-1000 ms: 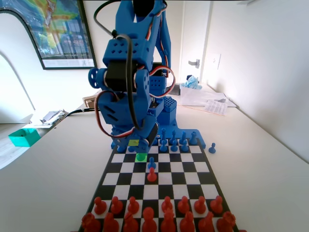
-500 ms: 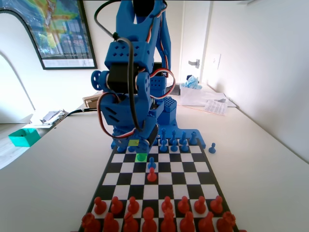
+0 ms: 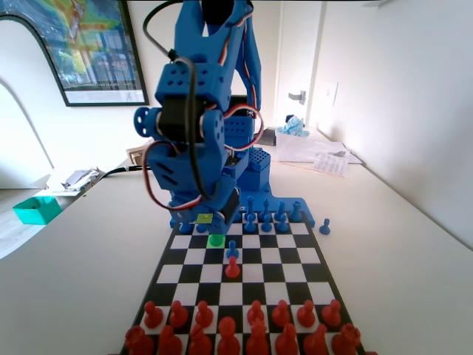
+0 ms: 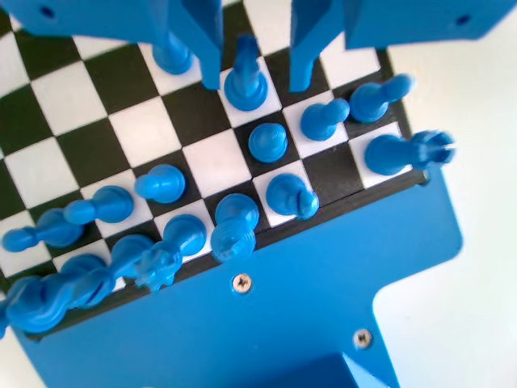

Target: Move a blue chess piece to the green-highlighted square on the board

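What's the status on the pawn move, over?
Gripper open, jaws either side of a blue chess piece, not closed on it. Green-highlighted square occupied. Neighbouring blue pieces stand close by.

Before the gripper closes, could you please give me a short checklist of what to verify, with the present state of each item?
1. Jaws apart: ok. The gripper is open in the wrist view.
2. A piece between the jaws: ok. One blue chess piece stands between the two tips.
3. Neighbours clear of the tips: cannot tell. Another blue pawn stands close beside the left jaw.
4. Target free: no. The green-highlighted square has a piece on it in the fixed view.
5. Gripper low enough to grasp: cannot tell from either view.
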